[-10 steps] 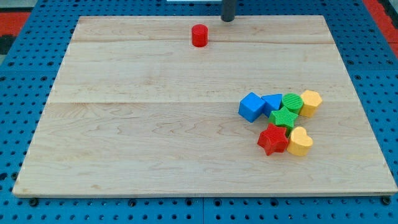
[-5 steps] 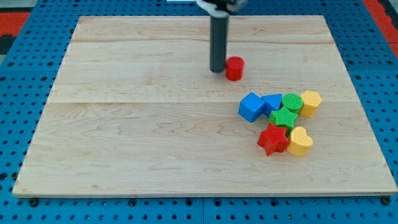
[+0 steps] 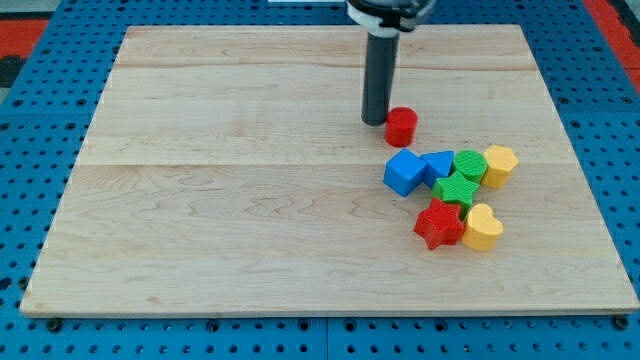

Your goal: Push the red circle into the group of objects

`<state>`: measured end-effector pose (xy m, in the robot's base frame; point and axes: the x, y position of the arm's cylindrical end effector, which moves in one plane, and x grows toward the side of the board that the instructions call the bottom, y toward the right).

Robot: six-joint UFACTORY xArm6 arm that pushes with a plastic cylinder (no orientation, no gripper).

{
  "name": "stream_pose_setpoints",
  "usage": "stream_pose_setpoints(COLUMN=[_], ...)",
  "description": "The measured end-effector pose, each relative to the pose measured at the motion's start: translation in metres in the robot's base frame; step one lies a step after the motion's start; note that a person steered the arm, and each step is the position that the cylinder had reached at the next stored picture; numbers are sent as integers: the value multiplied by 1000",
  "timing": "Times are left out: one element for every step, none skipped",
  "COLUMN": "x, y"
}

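Note:
The red circle is a short red cylinder standing on the wooden board, right of centre. My tip touches its upper-left side. Just below and to the right lies the group: a blue cube, a blue triangle-like block, a green circle, a yellow hexagon, a green star, a red star and a yellow heart. The red circle stands a short gap above the blue cube.
The board lies on a blue perforated table. A red area shows at the view's top right corner.
My tip came down from the view's top edge to the red circle's left. It has pushed the circle from the top centre down and right, close to the group.

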<state>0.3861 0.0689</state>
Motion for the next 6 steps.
stream_pose_setpoints(x=[-17,-27,3,18,8,8], y=[-3,11,20,16,12,11])
